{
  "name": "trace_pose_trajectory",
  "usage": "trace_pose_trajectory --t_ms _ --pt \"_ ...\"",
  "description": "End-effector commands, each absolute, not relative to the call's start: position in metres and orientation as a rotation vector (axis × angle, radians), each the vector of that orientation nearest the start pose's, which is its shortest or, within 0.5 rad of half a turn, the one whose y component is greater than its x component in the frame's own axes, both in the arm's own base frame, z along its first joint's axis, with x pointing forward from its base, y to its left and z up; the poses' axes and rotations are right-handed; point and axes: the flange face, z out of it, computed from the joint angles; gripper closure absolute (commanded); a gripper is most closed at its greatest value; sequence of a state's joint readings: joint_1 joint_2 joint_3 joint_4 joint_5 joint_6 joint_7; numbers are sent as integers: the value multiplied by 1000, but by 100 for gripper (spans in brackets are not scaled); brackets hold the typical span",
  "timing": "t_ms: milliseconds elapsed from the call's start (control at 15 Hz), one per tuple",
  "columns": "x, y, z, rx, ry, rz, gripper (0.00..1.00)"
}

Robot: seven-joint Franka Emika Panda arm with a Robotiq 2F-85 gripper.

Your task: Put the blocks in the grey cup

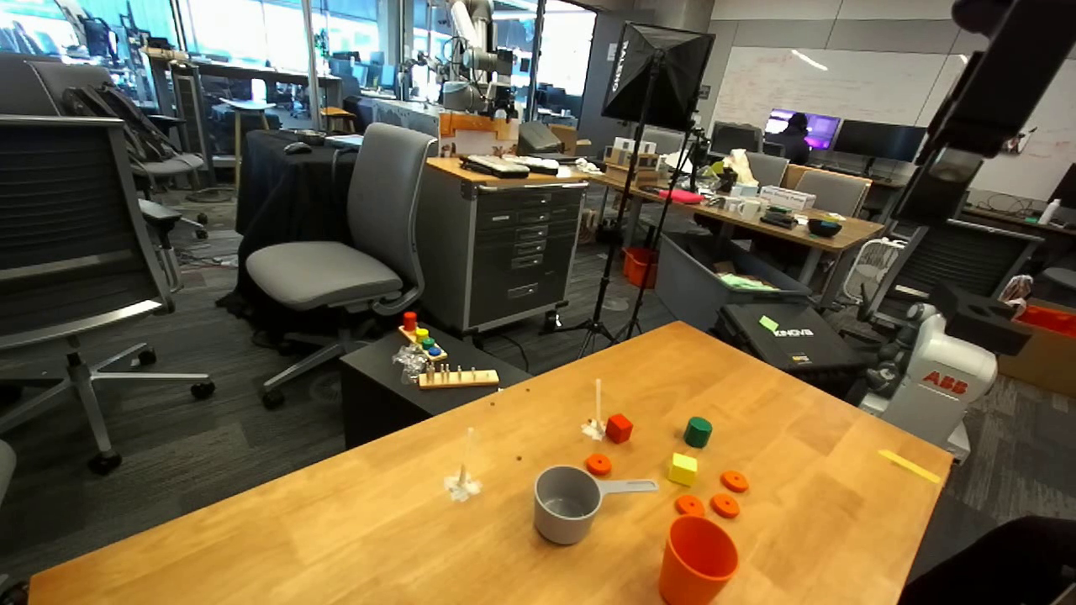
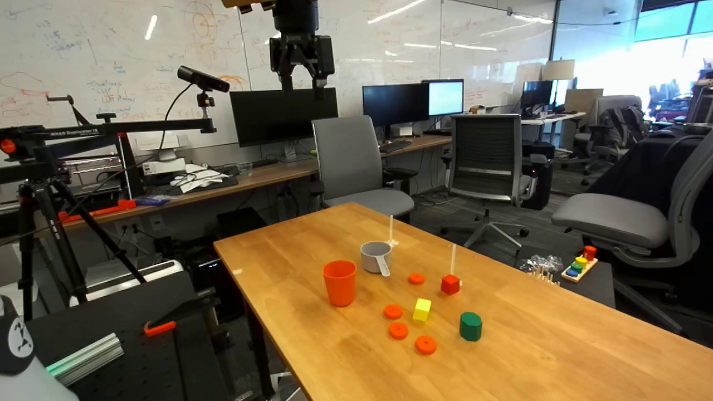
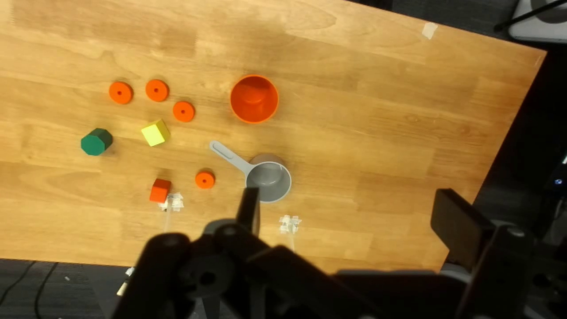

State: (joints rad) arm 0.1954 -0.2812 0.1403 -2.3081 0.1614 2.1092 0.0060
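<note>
On the wooden table the grey cup [image 3: 269, 177] stands upright, its handle pointing toward the blocks; only bare grey shows inside it. A yellow block [image 3: 155, 133], a green block [image 3: 96, 141] and a red block [image 3: 160, 190] lie apart from one another. Several flat orange-red discs [image 3: 183, 111] with centre holes are scattered around them. High above the table, my gripper [image 2: 302, 90] hangs with its fingers pointing down. In the wrist view the gripper [image 3: 347, 199] is wide open, with nothing between its fingers. One fingertip overlaps the cup's rim in that picture only.
A taller orange cup [image 3: 254, 99] stands upright near the grey cup. Two thin upright sticks are taped to the table, one stick [image 2: 453, 259] right by the red block and another stick [image 2: 391, 227] behind the grey cup. The table edge [image 1: 916, 512] borders the work area.
</note>
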Motion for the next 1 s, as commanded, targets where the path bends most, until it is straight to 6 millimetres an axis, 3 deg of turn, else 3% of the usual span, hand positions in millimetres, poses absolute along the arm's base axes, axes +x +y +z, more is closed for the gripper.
trace_pose_trajectory --t_ms 0,933 --pt "440 164 464 -3002 -375 -94 0" --pt "442 162 457 -3011 -372 -81 0"
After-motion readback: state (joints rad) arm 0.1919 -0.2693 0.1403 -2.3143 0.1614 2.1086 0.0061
